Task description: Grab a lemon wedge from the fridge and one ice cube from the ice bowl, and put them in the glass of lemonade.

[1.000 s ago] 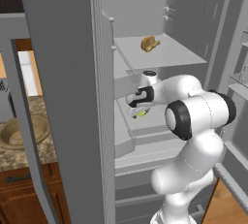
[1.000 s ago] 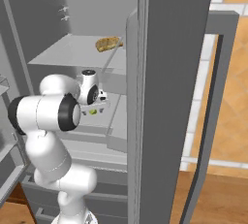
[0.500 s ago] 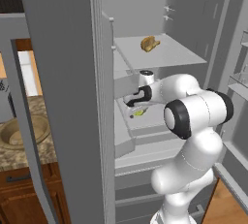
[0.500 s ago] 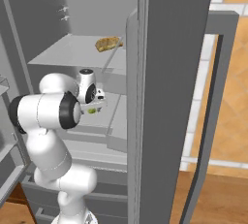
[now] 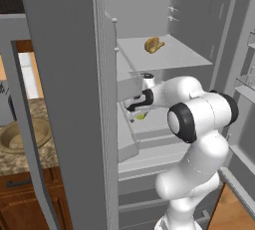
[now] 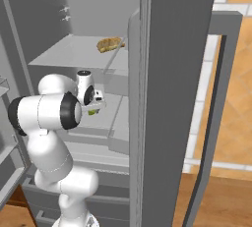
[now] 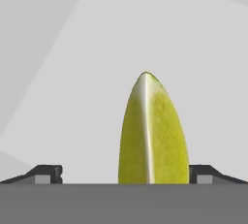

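With the gripper [image 7: 124,174] spread wide around the lemon wedge [image 7: 152,133] on the fridge [image 5: 64,99] shelf, the small wedge could slip away if closing is off-centre.

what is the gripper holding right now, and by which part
Nothing is held. The gripper is open, its fingertips standing wide to either side of the lemon wedge on the fridge shelf.

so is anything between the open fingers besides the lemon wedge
No. In the hand view the lemon wedge sits alone between the fingertips, with bare fridge shelf around it. The gripper is open, one finger touching it.
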### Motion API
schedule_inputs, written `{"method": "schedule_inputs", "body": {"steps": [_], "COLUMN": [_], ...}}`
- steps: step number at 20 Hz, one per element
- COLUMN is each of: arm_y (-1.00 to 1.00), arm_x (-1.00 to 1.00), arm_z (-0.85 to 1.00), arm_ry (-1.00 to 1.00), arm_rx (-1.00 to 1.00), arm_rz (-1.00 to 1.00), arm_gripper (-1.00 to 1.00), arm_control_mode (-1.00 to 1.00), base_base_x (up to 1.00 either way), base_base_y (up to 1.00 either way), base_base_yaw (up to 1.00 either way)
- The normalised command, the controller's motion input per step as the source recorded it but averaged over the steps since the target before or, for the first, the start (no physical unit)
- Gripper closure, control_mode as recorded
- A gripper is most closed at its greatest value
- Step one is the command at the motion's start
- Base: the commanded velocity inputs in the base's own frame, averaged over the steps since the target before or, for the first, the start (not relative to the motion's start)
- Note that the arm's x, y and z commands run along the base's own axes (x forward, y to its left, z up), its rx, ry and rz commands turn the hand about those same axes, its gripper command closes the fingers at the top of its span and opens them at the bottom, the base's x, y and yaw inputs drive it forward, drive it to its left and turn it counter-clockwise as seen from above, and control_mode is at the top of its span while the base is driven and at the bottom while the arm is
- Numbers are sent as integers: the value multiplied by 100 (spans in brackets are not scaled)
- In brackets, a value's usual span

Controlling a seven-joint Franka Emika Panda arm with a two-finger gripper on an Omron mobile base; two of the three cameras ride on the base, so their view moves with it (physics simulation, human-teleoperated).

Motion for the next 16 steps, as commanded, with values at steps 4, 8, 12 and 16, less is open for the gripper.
{"method": "schedule_inputs", "body": {"steps": [4, 8, 12, 16], "arm_y": [0, -1, -2, 0], "arm_x": [2, 11, 8, 0], "arm_z": [-27, -41, -40, -27], "arm_ry": [0, -3, -3, 0], "arm_rx": [0, 1, 2, 5], "arm_rz": [0, 0, -3, -3], "arm_gripper": [-100, -100, -100, -100], "arm_control_mode": [-100, -100, -100, -100], "base_base_x": [0, 0, 0, 0], "base_base_y": [0, 0, 0, 0], "base_base_yaw": [0, 0, 0, 0]}}
